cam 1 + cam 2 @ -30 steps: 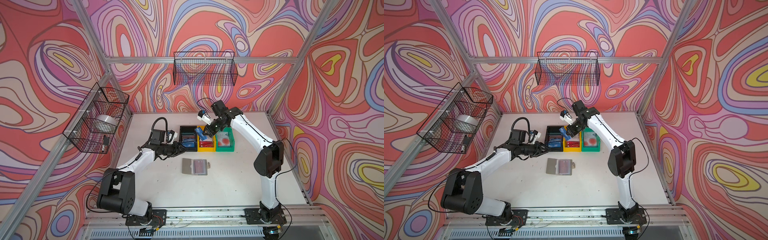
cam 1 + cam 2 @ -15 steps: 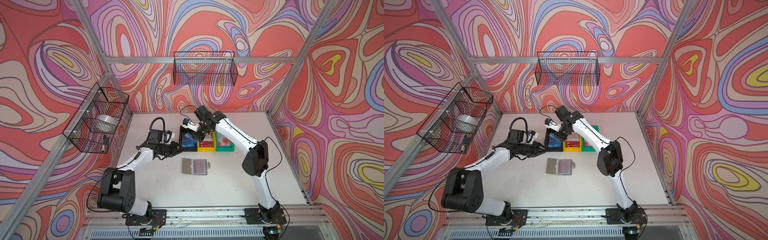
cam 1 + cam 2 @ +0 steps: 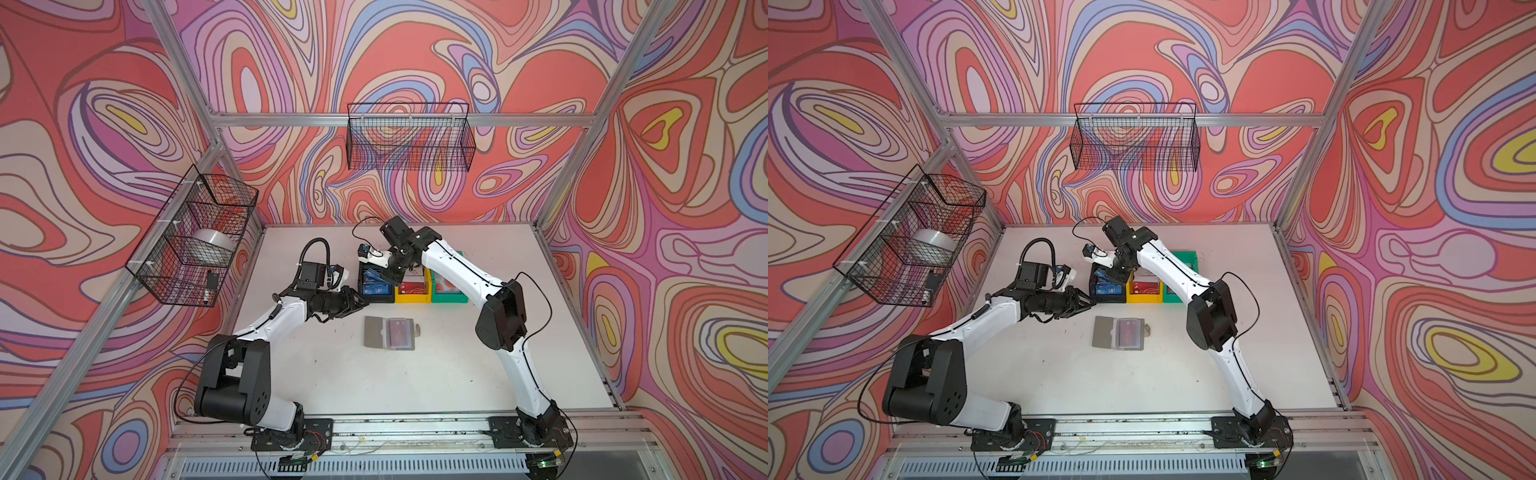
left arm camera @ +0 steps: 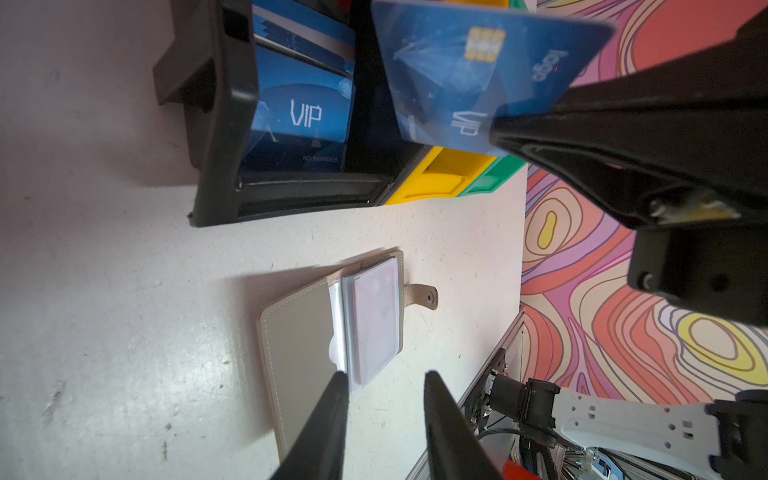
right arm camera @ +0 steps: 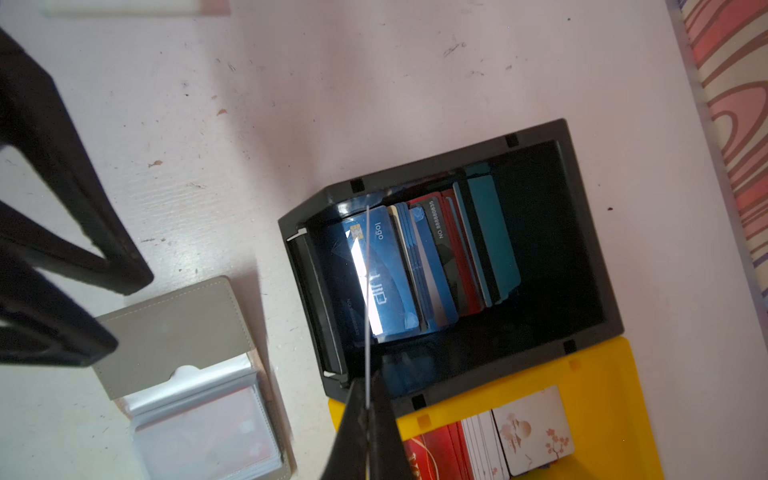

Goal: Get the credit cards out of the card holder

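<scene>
Swinging over from the yellow bin [image 3: 411, 297] side, the right end effector [image 3: 390, 275] now hangs over the black bin [image 3: 376, 299], while the left arm has barely shifted. Its jaws are pressed together on one end of a blue card [image 4: 478, 70]; the right wrist view shows that card edge-on as a thin bright line [image 5: 368, 291] running out from the tips [image 5: 368, 401] across the bin's [image 5: 316, 299] open top, above the blue cards [image 5: 386, 270] standing inside, and apart from them as far as can be told. The left end effector [image 3: 360, 305] sits just beside the near left corner of the black bin, jaws spread part way with nothing between them, as the left wrist view [image 4: 386, 382] shows. The holder [image 3: 388, 332] lies open and flat on the worktop [image 3: 457, 374], in front of the bins, near the left tips and well apart from the right end effector. Its grey cover is on the left, and its clear sleeves on the right have a red card [image 3: 1129, 332] showing through them. Its small tab [image 4: 424, 296] sticks out from the sleeve side. In both top views the holder [image 3: 1119, 332] touches neither end effector.
</scene>
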Motion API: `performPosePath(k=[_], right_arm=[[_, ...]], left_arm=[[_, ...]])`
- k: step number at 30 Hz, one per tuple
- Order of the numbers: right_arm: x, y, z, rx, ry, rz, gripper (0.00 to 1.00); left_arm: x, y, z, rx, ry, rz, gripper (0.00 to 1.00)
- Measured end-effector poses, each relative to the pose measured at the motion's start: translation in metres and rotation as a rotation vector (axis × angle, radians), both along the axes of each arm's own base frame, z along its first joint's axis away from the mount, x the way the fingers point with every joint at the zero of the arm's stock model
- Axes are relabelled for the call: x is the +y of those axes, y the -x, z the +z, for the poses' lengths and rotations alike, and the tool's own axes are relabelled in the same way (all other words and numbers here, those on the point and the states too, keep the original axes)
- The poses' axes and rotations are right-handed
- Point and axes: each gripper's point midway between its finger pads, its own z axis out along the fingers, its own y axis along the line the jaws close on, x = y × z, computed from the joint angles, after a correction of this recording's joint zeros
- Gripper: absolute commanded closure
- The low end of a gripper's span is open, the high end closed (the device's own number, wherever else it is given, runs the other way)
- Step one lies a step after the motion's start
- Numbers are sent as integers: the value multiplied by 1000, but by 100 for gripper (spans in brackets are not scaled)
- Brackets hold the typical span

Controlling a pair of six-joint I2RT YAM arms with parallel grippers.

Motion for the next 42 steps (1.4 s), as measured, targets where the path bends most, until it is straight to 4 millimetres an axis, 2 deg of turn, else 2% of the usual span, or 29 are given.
performPosePath(k=[8,31,39,42], right_arm=[[2,0,-33,21,67,24,100],[6,11,-45,13,111,76,100],[6,11,-62,22,145,77,100],[6,10,-63,17,150,77,100]], left_arm=[[3,8,-15,30,-8,14,66],[5,7,-17,32,-10,24,66],[5,6,-16,25,-8,24,66],[5,6,-16,25,-8,25,66]])
